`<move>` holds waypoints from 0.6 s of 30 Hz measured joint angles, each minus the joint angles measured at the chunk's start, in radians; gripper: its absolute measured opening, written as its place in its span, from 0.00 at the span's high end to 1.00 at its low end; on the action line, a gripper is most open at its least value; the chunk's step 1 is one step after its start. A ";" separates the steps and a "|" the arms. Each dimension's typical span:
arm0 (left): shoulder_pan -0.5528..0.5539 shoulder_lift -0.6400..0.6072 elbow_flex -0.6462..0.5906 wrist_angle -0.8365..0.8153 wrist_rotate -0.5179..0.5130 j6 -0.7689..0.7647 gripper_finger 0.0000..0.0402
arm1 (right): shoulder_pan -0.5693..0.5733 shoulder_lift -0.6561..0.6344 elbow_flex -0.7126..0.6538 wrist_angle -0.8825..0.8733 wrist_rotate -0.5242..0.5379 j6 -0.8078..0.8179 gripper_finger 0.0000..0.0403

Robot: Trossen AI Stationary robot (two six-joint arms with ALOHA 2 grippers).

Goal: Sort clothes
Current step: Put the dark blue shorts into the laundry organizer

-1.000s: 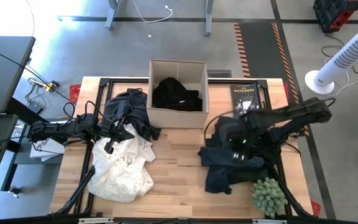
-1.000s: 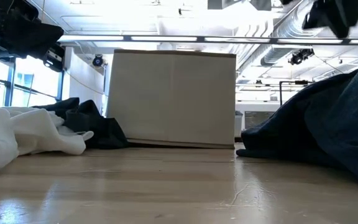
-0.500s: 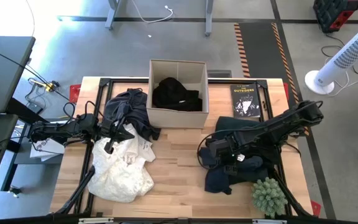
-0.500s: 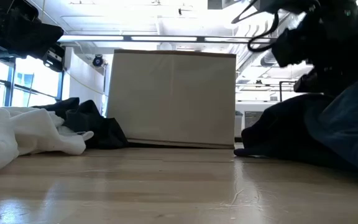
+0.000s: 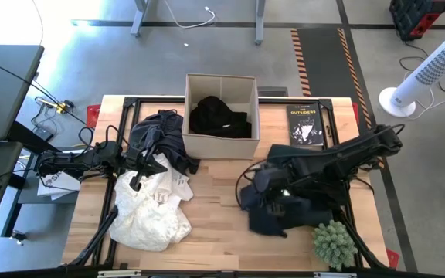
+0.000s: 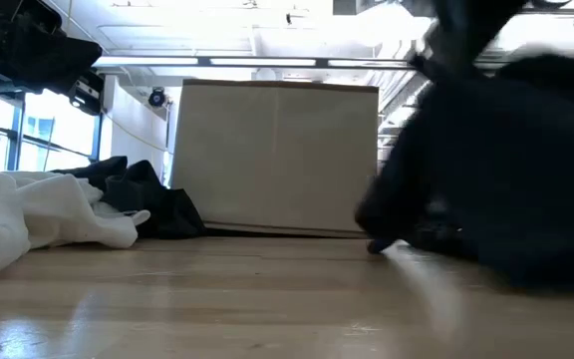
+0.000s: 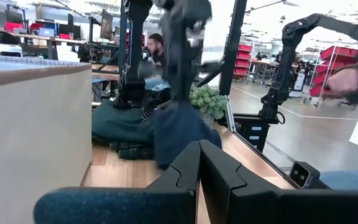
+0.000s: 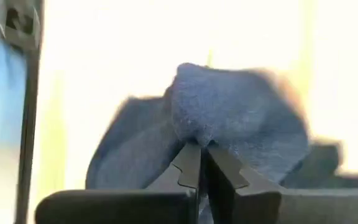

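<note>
Dark navy garment pinched in a fold by right gripper, clamped tight at pile's top, presumably for lifting toward box beyond it; left gripper closed, empty, parked over white clothes

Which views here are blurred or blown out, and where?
Low view: the dark garment is smeared by motion, while the box is sharp. Right wrist view: the background is blown out to white; the blue fabric pinched in the right gripper is soft. Left wrist view: the hanging garment is blurred; the left gripper is crisp. High view: mostly sharp, but the right gripper and dark garment are blurred and the floor at top left is blown out.
</note>
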 joint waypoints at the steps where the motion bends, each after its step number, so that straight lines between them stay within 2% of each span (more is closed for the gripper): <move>1: 0.000 0.000 0.000 0.000 0.000 0.000 0.98 | -0.002 -0.005 0.046 -0.001 0.049 -0.031 0.98; 6: 0.000 0.000 0.000 0.000 0.000 0.000 0.98 | -0.014 -0.014 0.297 0.051 0.340 -0.267 0.99; 9: 0.000 0.000 0.000 0.000 0.000 0.000 0.98 | -0.027 -0.015 0.423 0.171 0.517 -0.484 0.99; 11: 0.000 0.000 0.000 0.000 0.000 0.000 0.98 | -0.047 -0.015 0.491 0.272 0.589 -0.632 0.99; 14: 0.000 0.000 0.000 0.000 0.000 0.000 0.98 | -0.106 -0.016 0.559 0.409 0.587 -0.788 0.99; 18: 0.000 0.000 0.000 0.000 0.000 0.000 0.98 | -0.243 -0.016 0.580 0.497 0.474 -0.831 0.99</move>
